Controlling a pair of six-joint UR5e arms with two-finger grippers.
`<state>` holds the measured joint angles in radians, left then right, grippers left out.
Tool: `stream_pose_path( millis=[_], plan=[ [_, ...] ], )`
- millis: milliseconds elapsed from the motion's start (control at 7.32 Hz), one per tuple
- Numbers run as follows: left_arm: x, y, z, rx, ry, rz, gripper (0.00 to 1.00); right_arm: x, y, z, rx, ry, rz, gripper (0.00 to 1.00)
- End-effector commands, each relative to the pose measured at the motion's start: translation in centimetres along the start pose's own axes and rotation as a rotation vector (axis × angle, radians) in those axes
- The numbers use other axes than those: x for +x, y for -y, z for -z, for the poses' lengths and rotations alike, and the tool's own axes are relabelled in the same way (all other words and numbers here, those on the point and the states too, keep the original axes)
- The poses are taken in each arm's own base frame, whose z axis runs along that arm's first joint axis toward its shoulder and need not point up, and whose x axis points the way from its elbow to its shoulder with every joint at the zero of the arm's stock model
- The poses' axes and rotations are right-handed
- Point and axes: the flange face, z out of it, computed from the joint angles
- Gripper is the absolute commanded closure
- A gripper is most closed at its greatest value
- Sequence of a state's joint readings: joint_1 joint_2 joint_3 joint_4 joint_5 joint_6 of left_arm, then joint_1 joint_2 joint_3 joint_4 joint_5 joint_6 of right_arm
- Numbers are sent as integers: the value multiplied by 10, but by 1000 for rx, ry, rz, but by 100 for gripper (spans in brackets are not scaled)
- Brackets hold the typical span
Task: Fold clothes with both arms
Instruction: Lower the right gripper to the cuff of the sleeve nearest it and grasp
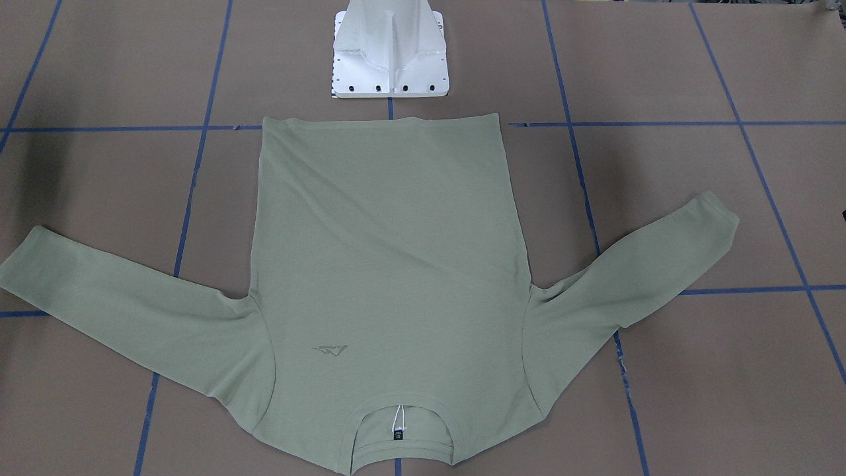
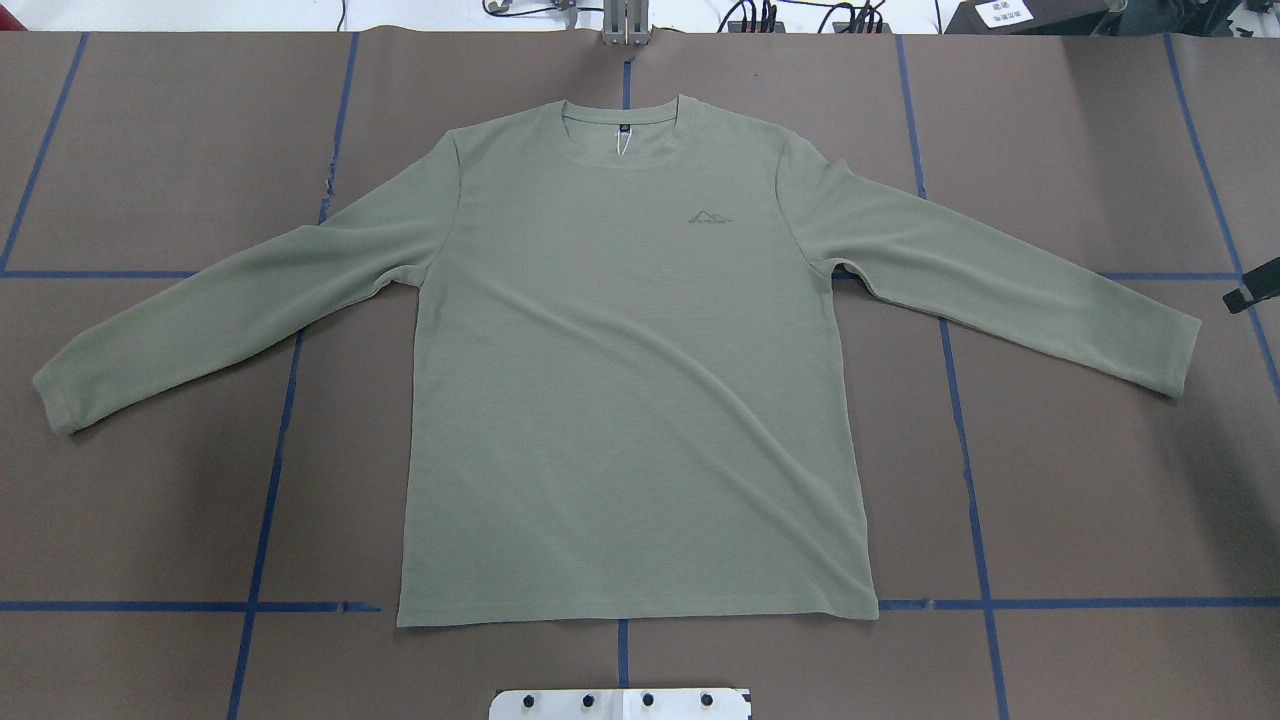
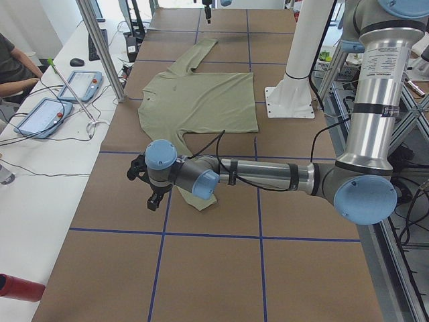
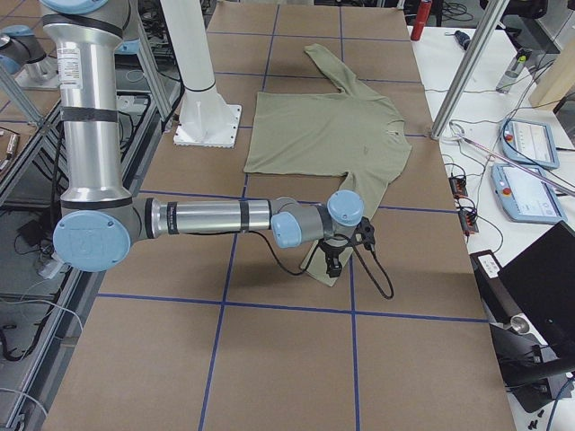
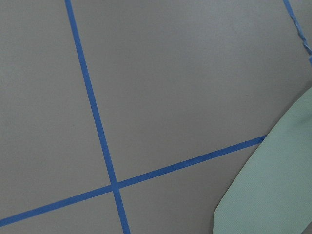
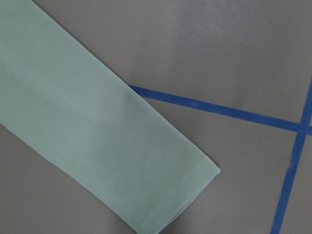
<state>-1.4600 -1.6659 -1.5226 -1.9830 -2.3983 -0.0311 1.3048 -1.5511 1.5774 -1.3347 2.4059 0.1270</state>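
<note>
Brown desk (image 2: 150, 500) with the sage-green shirt (image 2: 640, 380) lying flat, face up, sleeves spread; left hand (image 3: 154, 200) and right hand (image 4: 334, 263) hover near opposite cuffs (image 6: 183, 192), both wide open; each should probably centre over its cuff before pinching.

A pale sage-green long-sleeved knit shirt (image 3: 201, 100) lies flat on the brown table (image 3: 322, 268), which is crossed by blue tape lines. The near silver-grey tubular left arm (image 3: 268, 178) stretches level over the near sleeve. Its black 2-finger left gripper (image 3: 155, 199) points down near the cuff, its jaws wide open. 2 blue-rimmed pendants (image 3: 82, 86) rest on a white bench (image 3: 40, 188).
</note>
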Motion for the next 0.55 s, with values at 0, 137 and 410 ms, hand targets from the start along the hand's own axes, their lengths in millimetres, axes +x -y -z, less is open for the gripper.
stream_pose_path(
  millis=[0,137,410],
  plan=[
    [8,3,-7,8,54,-35,0,-6,4,-31,3,-61,71,0],
    [7,2,-7,7,56,-39,0,4,-1,-50,-13,-62,68,0],
    [9,4,-7,9,51,-36,0,37,-13,-80,55,-49,54,0]
  ],
)
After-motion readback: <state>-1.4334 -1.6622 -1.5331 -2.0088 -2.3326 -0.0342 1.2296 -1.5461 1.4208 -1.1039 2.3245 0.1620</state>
